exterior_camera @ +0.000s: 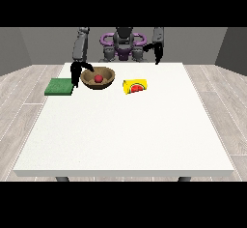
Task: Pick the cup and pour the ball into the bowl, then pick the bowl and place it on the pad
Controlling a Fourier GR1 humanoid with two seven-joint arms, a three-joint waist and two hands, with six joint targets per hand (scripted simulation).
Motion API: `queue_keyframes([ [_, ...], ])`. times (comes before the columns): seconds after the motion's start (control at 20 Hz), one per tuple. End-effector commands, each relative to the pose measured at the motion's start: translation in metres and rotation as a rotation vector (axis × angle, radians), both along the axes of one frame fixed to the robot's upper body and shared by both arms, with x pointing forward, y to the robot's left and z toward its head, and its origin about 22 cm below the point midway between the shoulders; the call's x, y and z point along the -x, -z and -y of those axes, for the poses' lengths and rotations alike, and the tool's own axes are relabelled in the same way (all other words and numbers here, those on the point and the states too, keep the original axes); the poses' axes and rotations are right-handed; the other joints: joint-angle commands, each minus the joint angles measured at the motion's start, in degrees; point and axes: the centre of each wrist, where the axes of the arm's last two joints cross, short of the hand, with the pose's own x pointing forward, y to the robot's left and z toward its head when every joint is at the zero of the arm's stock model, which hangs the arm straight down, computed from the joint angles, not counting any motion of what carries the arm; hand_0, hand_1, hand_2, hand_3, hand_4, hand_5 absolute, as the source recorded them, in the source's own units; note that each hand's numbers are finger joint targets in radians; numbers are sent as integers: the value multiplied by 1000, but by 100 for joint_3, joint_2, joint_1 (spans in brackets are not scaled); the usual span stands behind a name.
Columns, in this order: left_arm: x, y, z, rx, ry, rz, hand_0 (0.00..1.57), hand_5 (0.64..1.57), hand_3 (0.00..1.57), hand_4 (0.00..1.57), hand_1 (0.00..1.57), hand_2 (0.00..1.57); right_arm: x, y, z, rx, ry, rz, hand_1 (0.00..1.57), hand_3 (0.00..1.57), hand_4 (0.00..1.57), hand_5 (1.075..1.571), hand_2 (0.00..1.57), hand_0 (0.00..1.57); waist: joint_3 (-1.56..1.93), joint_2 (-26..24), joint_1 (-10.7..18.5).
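A brown bowl sits on the white table at the back left, with a red ball inside it. A yellow cup with a red patch lies on its side just right of the bowl. A green pad lies flat at the table's left edge. The hand at the view's left hangs between pad and bowl, its fingers at the bowl's left rim; whether they hold the rim is unclear. The hand at the view's right hovers at the far edge, away from every object.
The robot's torso stands behind the table's far edge. Wood floor surrounds the table. The table's near half holds no objects.
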Motion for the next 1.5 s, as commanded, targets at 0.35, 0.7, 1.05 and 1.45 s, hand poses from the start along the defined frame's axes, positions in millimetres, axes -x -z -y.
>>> queue_keyframes([
  [0.35,14,-3,-9,-12,28,36,0,1425,0,956,0,0,-9,18,-16,-27,61,-33,0,0,401,1570,0,0,-1,98,225],
  [0.7,13,-23,6,-14,71,93,0,1422,0,947,0,0,17,41,-3,-163,199,-131,1386,466,662,1473,1258,1386,6,528,382],
  [1.05,13,-23,-13,0,40,41,0,1382,0,1012,0,0,33,42,12,-126,261,-210,1571,1571,936,1488,1571,1571,-9,120,340],
  [1.45,3,-1,-38,-2,-55,-28,0,1358,0,1143,0,0,-36,-39,41,-82,246,-219,1571,1468,934,1501,1571,1571,-10,-255,-246],
])
